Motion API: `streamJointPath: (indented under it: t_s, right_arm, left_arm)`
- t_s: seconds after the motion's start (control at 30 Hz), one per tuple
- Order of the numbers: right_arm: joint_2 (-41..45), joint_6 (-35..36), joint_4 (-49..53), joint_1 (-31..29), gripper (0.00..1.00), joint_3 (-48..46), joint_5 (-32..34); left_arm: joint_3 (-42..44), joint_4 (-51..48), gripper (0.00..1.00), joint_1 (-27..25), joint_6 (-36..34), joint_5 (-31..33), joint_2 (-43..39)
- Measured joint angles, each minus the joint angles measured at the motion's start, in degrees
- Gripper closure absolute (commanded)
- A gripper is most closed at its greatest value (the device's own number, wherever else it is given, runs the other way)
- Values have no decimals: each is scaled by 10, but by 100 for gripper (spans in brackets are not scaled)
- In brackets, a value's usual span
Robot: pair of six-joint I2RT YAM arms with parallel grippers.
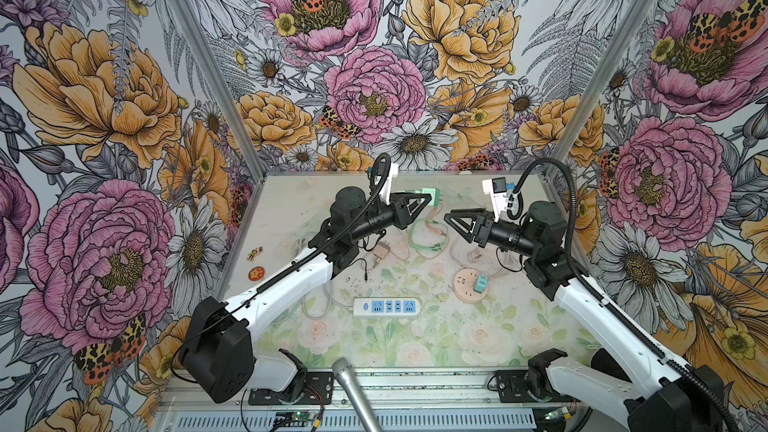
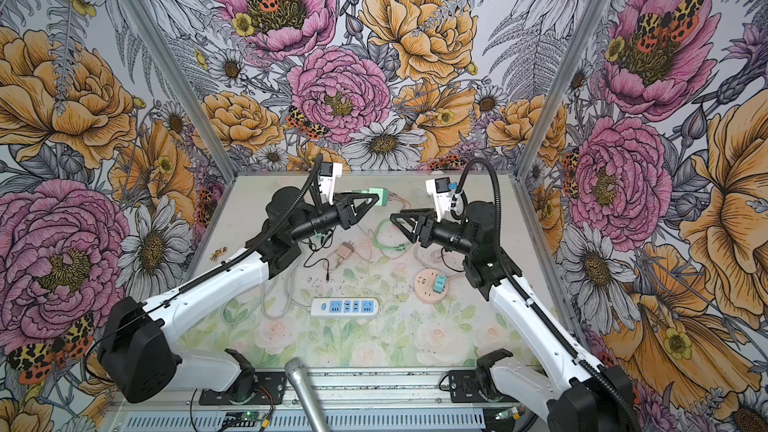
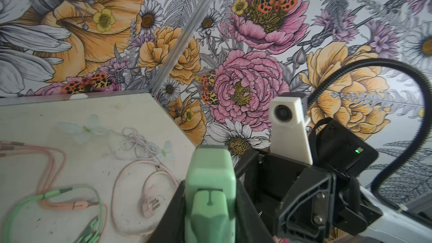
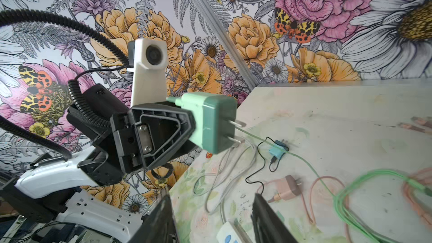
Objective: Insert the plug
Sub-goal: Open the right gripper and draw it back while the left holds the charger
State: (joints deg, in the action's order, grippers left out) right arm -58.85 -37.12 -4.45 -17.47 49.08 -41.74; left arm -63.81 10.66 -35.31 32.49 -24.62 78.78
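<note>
- The left pincer is clamped on a mint-green, boxy plastic charger plug. It holds the plug clear of the pale floral surface, out toward 12 o'clock in both top views.
- The plug's long axis lies in line with the pincer's fingers. Its two metal prongs stick out past the fingertips toward roughly 3 o'clock, facing the right arm's side.
- The right pincer has its jaws parted with nothing between them. It sits near the plug, at about the plug's 4 o'clock, and does not touch it.
- A white power strip with blue sockets lies flat toward 6 o'clock from the plug and well apart from it, its length running 9 to 3.
- A round pink socket hub sits at about 5 o'clock from the right pincer, with a small teal plug seated in it.
- A looped green cable and a pink charger lie loose on the surface between the arms.
</note>
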Motion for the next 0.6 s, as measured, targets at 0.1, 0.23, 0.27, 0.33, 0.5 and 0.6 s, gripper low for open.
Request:
streamJointPath:
  t_s: [0.1, 0.23, 0.27, 0.33, 0.5, 0.6]
  right_arm:
    - [23, 21, 27, 33, 43, 0, 19]
    - [29, 18, 52, 91, 45, 0, 51]
    - [27, 12, 63, 110, 46, 0, 61]
    - [21, -3, 79, 143, 48, 0, 73]
    - [13, -33, 122, 209, 51, -17, 92]
    - [14, -40, 146, 228, 52, -34, 94]
  left_arm:
    - [-64, -135, 100, 6, -44, 20, 7]
    - [-138, -273, 100, 7, -97, 26, 31]
    - [-153, -306, 100, 6, -111, 25, 40]
    - [-182, -364, 100, 2, -136, 25, 63]
    - [-253, -479, 100, -30, -196, 10, 147]
    - [-301, -529, 100, -51, -215, -2, 212]
